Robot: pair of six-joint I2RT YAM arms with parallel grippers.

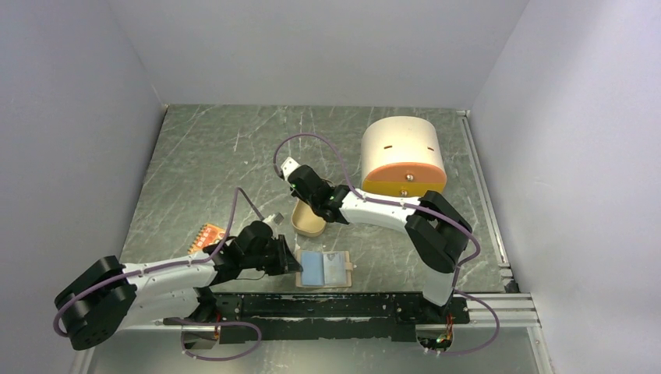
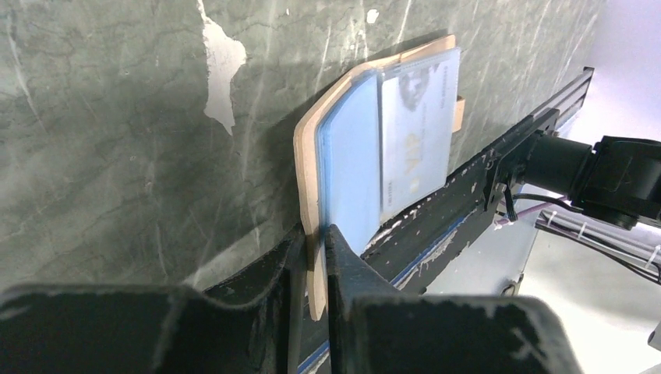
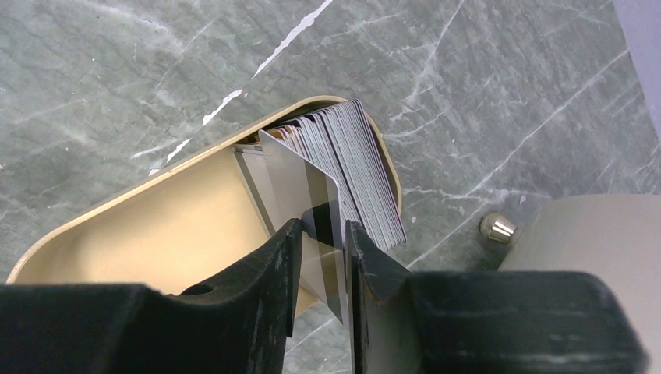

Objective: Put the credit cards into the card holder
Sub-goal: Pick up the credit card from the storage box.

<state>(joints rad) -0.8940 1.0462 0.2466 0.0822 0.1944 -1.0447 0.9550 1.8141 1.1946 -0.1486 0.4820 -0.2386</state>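
The beige card holder (image 1: 344,271) (image 2: 308,156) lies open near the front edge. A light blue credit card (image 1: 312,269) (image 2: 351,164) and a whitish one (image 1: 335,267) (image 2: 413,132) sit in it. My left gripper (image 1: 295,263) (image 2: 316,234) is shut on the holder's left edge. My right gripper (image 1: 310,209) (image 3: 322,234) hangs over the oval tan tray (image 1: 312,232) (image 3: 171,226). Its fingers stand on either side of a grey credit card with a dark stripe (image 3: 308,191). This card leans out from a stack of cards (image 3: 366,171), slanted across the narrow gap, not clamped flat.
A large cream rounded box with an orange front (image 1: 401,156) (image 3: 585,234) stands behind the tray, its metal knob (image 3: 497,227) well to the right of my right fingers. An orange-red dotted piece (image 1: 209,235) lies behind the left arm. A black rail (image 1: 351,304) (image 2: 468,179) runs along the near edge.
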